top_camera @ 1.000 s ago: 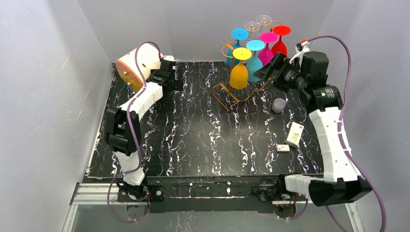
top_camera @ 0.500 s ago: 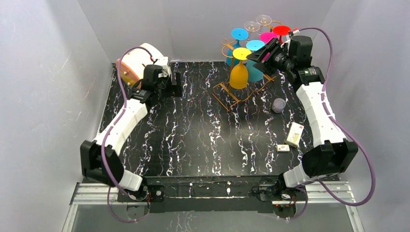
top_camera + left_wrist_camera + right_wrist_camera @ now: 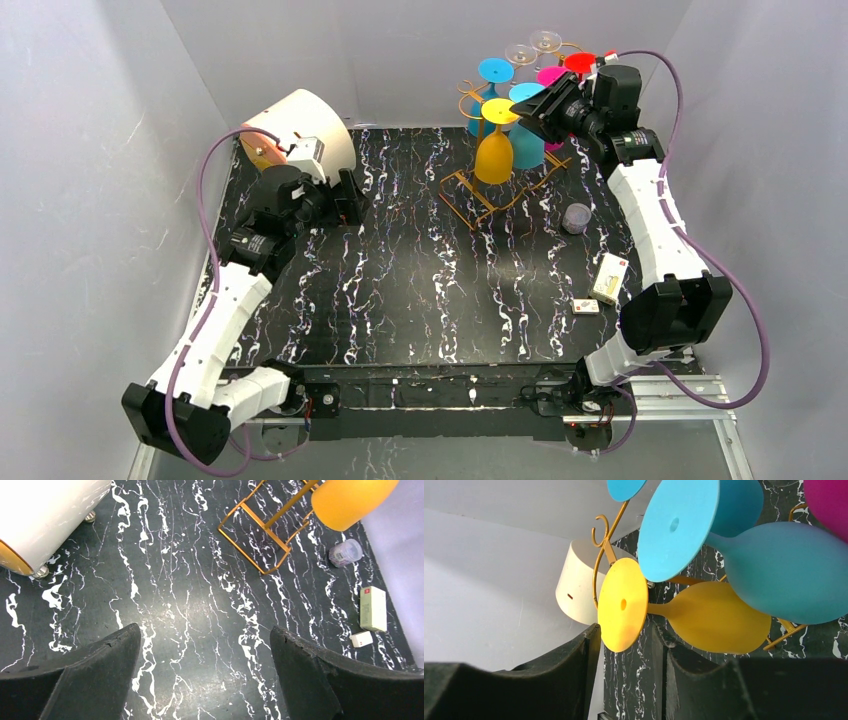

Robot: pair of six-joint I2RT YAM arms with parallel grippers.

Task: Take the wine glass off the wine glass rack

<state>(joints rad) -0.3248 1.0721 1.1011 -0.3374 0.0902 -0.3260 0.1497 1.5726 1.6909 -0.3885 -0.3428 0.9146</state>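
The gold wire wine glass rack (image 3: 468, 196) stands at the back of the table with several coloured glasses hanging upside down. The yellow wine glass (image 3: 494, 152) hangs at its front. My right gripper (image 3: 533, 116) is closing, right beside the yellow glass's stem and foot. In the right wrist view the yellow foot (image 3: 623, 602) dips between my fingers (image 3: 574, 665), with its bowl (image 3: 716, 617) and a teal glass (image 3: 791, 575) behind. My left gripper (image 3: 343, 196) is open and empty over the table's left; its view (image 3: 205, 635) shows bare tabletop, the rack base (image 3: 260, 535) and the yellow bowl (image 3: 350, 500).
A white and orange cylinder (image 3: 295, 135) lies at the back left. A small clear jar (image 3: 575, 217), a pale box (image 3: 609, 277) and a small white block (image 3: 586, 306) sit on the right. Blue, magenta, red and clear glasses crowd the rack behind the yellow one.
My right gripper has moved left to the yellow glass's foot. My left arm has risen beside the cylinder, its elbow swinging out towards the near left.
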